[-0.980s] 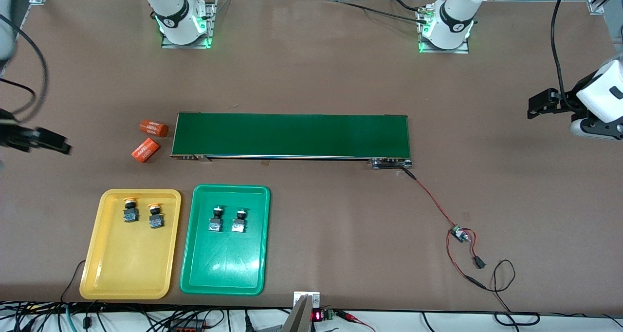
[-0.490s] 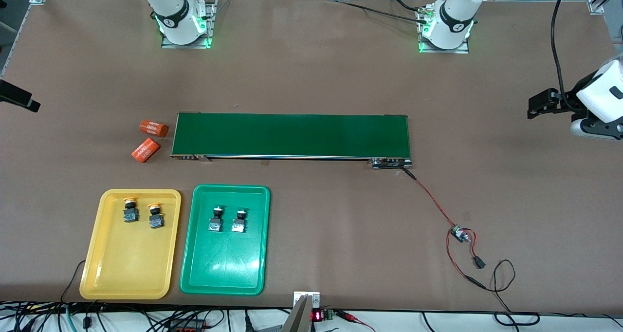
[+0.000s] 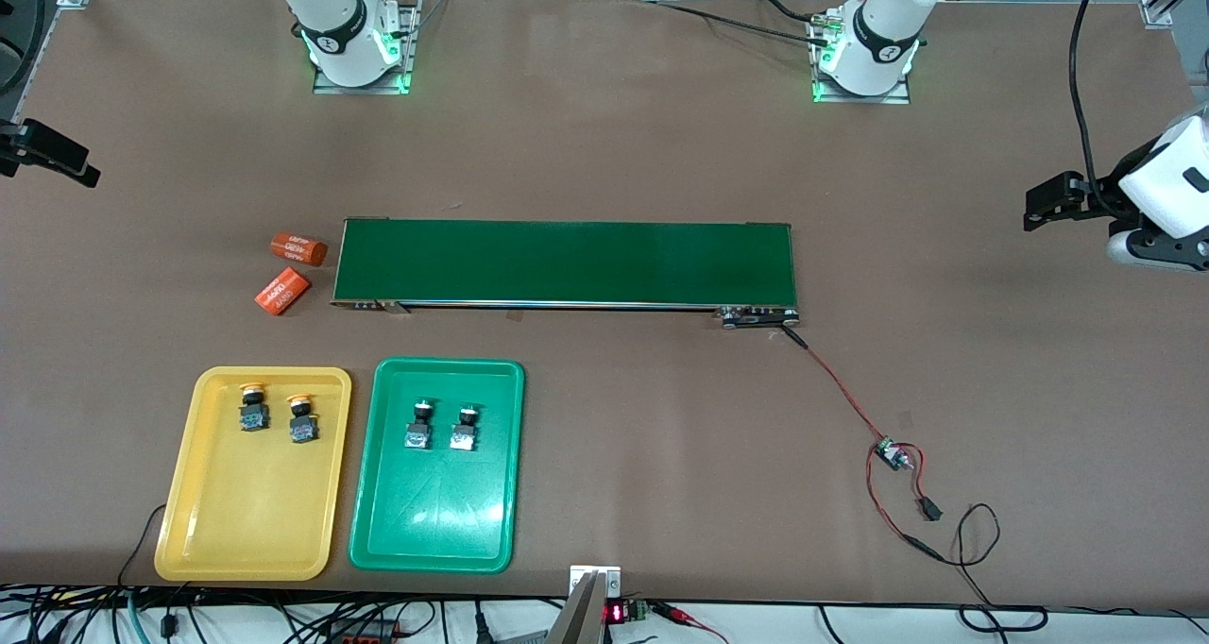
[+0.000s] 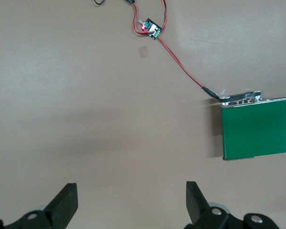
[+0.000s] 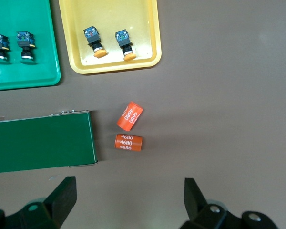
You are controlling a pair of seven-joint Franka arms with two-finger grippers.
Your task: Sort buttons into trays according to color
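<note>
On two trays [image 3: 179, 493] lie four buttons [image 3: 252, 408] (two each); both pincers [image 4: 131, 200] spread.

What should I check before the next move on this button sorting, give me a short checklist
1. Yellow-capped buttons in yellow tray: ok, both there.
2. Green-capped buttons in green tray: ok, both there.
3. No buttons on the conveyor belt: ok.
4. Left tool open, holding nothing, over bare table near the belt's end: ok.
5. Right tool open, holding nothing, over the table near the orange cylinders: ok.
</note>
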